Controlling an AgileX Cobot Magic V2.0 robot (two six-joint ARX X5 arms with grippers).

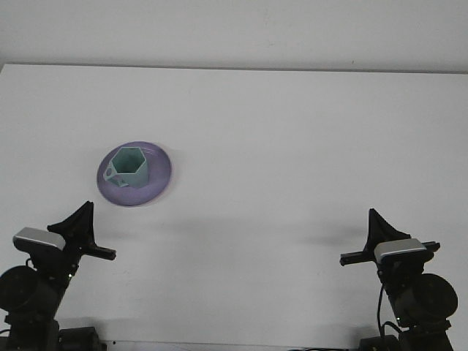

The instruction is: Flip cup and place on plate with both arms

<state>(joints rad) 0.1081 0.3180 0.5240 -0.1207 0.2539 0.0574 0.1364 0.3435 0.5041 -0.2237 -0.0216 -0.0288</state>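
Observation:
A teal hexagonal cup [130, 167] stands upright on the purple plate [159, 181] at the table's left, its mouth facing up and its handle toward the front left. Nothing touches it. My left gripper [79, 223] is raised well above the table at the front left corner, well short of the plate and apart from it. My right gripper [380, 228] is raised well above the table at the front right corner, far from the cup. Each shows only as a dark side-on silhouette.
The white table [278, 146] carries only the plate and cup. A pale wall [234, 33] runs along its far edge. Both arm bases fill the two lower corners.

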